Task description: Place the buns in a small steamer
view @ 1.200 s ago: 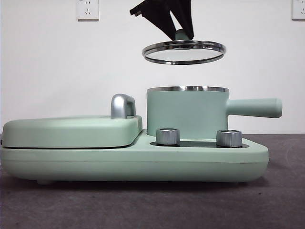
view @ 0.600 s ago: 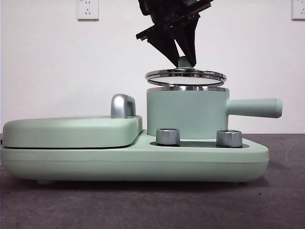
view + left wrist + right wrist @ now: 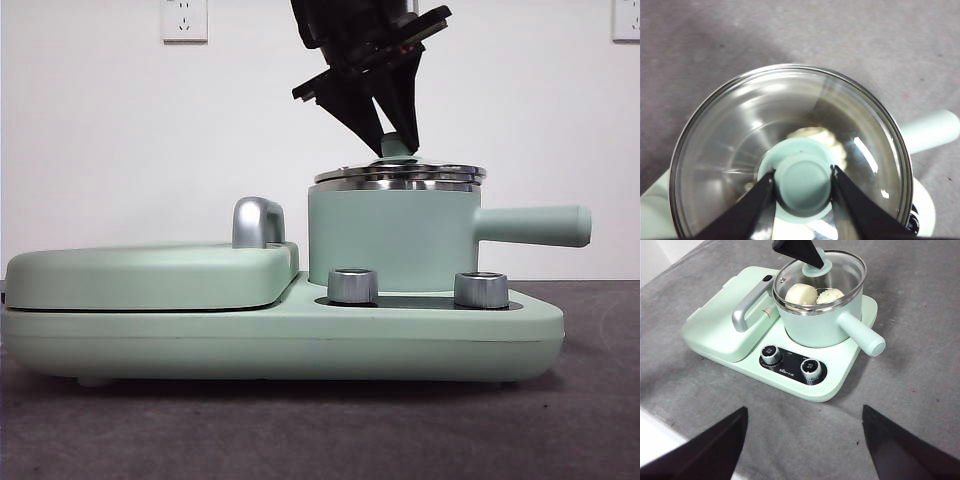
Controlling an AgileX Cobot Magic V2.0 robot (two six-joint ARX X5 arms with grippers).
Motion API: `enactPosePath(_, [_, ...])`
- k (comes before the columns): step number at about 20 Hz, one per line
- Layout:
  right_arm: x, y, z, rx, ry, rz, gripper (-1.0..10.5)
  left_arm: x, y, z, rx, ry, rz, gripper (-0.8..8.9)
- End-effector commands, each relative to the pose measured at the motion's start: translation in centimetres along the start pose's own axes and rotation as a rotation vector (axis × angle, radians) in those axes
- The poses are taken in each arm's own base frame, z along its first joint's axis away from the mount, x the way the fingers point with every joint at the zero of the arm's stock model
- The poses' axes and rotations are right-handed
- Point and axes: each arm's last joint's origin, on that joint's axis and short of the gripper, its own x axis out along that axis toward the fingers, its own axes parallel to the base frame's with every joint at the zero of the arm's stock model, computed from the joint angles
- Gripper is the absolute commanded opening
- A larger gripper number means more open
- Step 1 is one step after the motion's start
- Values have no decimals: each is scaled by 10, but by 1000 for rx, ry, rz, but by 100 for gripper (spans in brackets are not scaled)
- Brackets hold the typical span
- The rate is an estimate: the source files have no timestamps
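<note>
The lid (image 3: 400, 175) sits level on the small steamer's (image 3: 392, 238) steel rim, directly beneath the left gripper (image 3: 803, 179), so the only way out is straight up; both buns (image 3: 812, 294) lie side by side inside the pot under the glass. That gripper's jaws are clamped on the green knob (image 3: 803, 179), though whether the lid is fully seated I can't quite tell. The right gripper (image 3: 805, 440) hangs wide open, well back from the cooker.

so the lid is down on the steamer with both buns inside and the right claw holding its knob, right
Not quite: the left claw holds the knob, as the left wrist view shows. The lid is down on the steamer with both buns inside; the right claw waits open, apart.
</note>
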Motion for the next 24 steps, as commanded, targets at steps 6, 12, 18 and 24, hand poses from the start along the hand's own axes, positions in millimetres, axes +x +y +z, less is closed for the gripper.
enactPosePath(6, [-1,0,2,-10,-14,4,360,9,-1,3,20,13,42,15])
enactPosePath(12, [-1,0,2,-7,-14,4,360,10,-3,2,22,17,50,15])
enactPosePath(18, [-1,0,2,-8,-14,5,360,-7,-2,6,-55,-36,56,604])
enactPosePath(24, [-1,0,2,-8,-14,5,360,-97,-17,-13,-110,-9,52,656])
